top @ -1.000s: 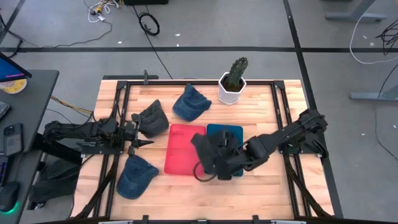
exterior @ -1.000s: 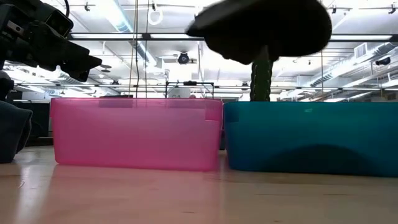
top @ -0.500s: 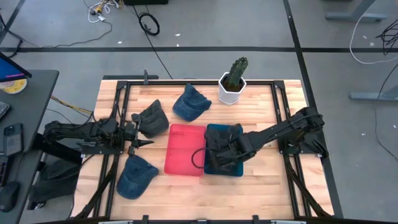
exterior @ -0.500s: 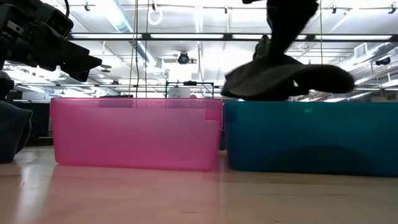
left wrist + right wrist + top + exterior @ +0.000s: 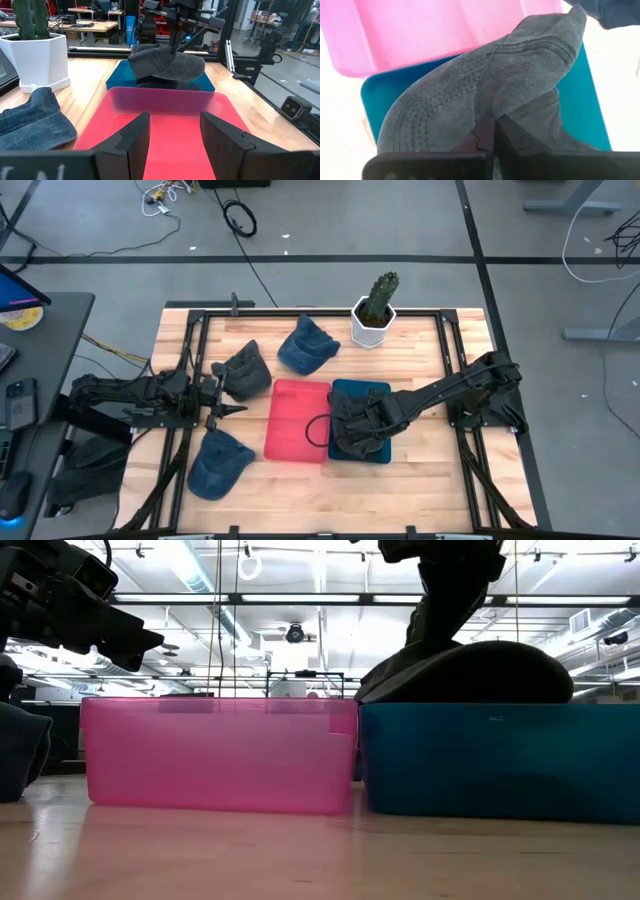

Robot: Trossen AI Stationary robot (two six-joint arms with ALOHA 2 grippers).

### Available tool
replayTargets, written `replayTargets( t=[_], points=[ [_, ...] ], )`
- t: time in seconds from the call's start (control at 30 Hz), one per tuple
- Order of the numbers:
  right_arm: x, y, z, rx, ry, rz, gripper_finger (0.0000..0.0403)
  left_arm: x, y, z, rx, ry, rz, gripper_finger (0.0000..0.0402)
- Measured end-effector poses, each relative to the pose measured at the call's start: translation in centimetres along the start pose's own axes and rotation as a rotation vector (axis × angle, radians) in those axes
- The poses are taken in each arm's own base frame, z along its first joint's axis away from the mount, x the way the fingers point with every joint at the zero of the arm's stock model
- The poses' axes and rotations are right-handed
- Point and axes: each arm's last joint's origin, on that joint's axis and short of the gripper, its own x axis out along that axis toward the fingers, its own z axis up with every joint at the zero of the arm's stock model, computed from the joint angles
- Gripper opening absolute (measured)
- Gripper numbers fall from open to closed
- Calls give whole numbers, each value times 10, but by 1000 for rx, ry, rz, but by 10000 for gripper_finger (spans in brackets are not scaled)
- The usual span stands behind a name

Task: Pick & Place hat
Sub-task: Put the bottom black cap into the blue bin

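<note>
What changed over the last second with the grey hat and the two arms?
The right gripper, jaws shut on the grey hat, held it over the blue box and lowered it until it sits on the rim. It has not let go. The left gripper stayed open beside the pink box; the other hats and the cactus did not move.
</note>
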Motion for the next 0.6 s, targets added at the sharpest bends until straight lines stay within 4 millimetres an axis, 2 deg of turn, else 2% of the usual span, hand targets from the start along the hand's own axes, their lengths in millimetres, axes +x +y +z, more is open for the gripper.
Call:
replayTargets(
  t=[0.27,0.6],
  points=[
    [4,-1,-3,60,14,-11,6,0,0,0,0,0,0,177],
    [16,-5,-11,28,65,-30,13,0,0,0,0,0,0,177]
  ],
)
